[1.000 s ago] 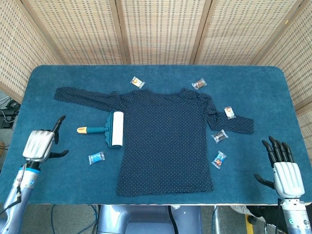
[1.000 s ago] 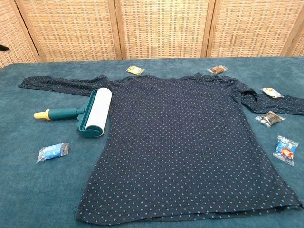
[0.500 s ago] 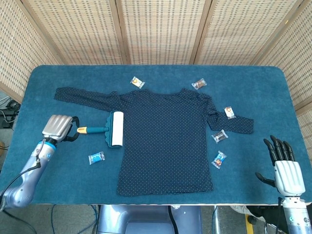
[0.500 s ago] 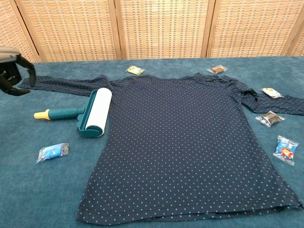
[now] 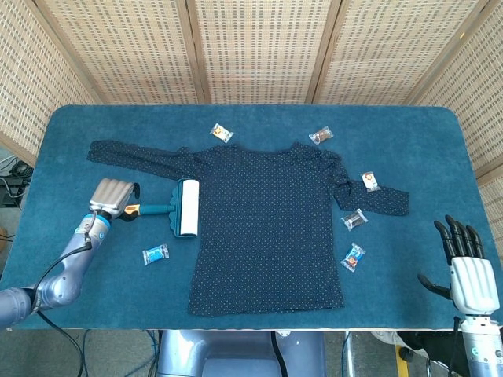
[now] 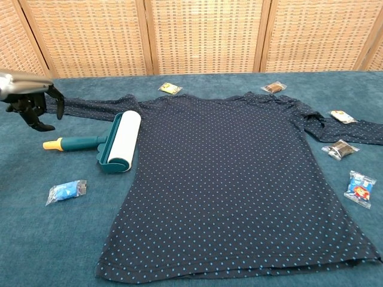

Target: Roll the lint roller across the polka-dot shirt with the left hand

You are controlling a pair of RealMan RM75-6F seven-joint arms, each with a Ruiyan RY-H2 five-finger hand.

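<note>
**Observer:** What has changed in the last second?

**Operator:** I have brought the left hand in from the near left edge of the table. A second ago it hung well short of the roller; now it hovers just above the yellow tip of the handle. From the chest view its fingers are apart and curled downward, with nothing in them. The right hand has drifted back toward the near right edge and stays spread and idle.

**Observer:** So where does that leave the task?

**Operator:** Reach nearly done, grasp not begun, I judge. The roller has not shifted: its handle points toward my left hand, and the white drum, beyond the handle from the hand, lies on the shirt's edge by the sleeve. The shirt lies flat further on the same way. Next I need to lower the hand and close on the teal handle, then roll across the shirt.

**Observer:** Anything you can't see well?

**Operator:** Yes. In the head view the back of the hand covers the handle's tip, so I cannot tell if a fingertip touches it. The chest view cuts the hand at the frame's edge and shows a gap above the handle, though depth there is hard to judge. That view misses the right hand altogether. A blue packet lies near the left hand, on my side of the handle.
</note>
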